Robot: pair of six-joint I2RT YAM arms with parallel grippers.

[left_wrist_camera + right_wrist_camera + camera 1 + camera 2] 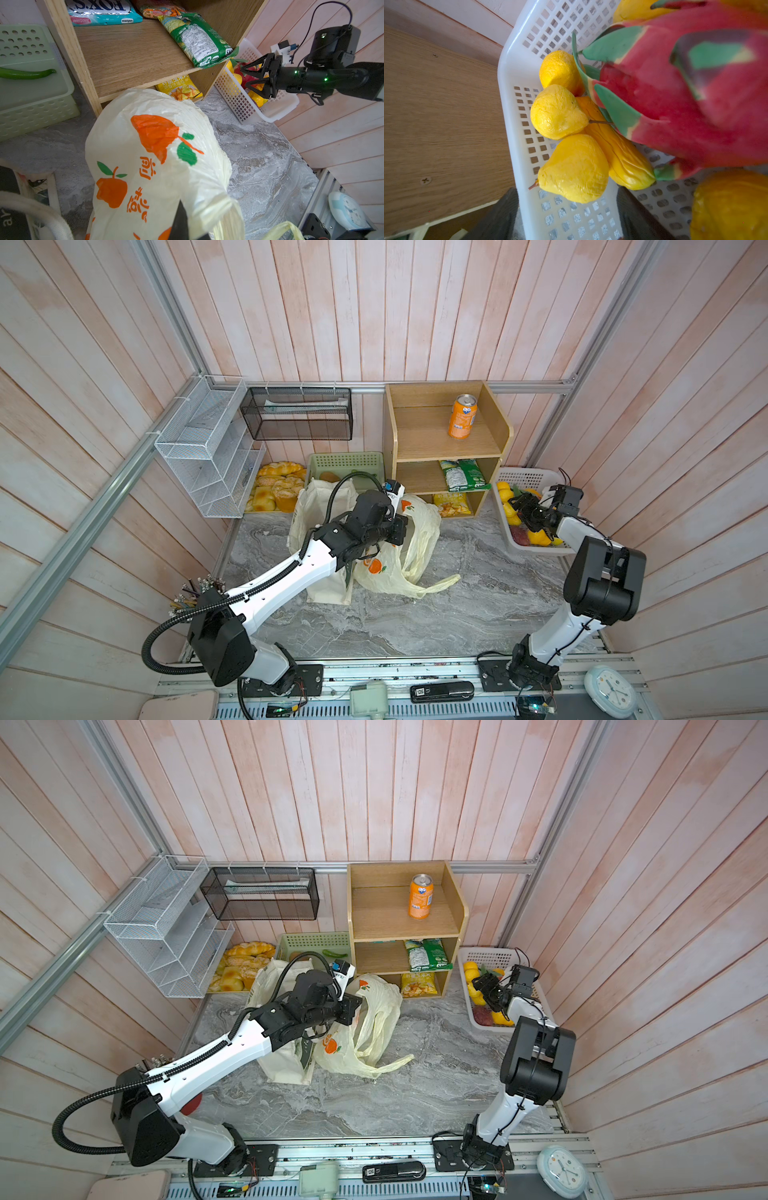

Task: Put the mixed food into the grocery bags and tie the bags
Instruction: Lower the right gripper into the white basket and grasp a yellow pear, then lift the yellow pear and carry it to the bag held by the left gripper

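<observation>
Grey marble tabletop (457, 614), pink plank walls (374, 302); left pincer (182, 226) tight on plastic bag (145, 166), right pincer (244, 78) apart.

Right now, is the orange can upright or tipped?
Upright: the orange can stands on its base atop the wooden shelf, silver lid up.

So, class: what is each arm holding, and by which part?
Left gripper: shut on the plastic bag, pinching its bunched top near a handle. Right gripper: nothing; its jaws stand open above the fruit basket.
</observation>
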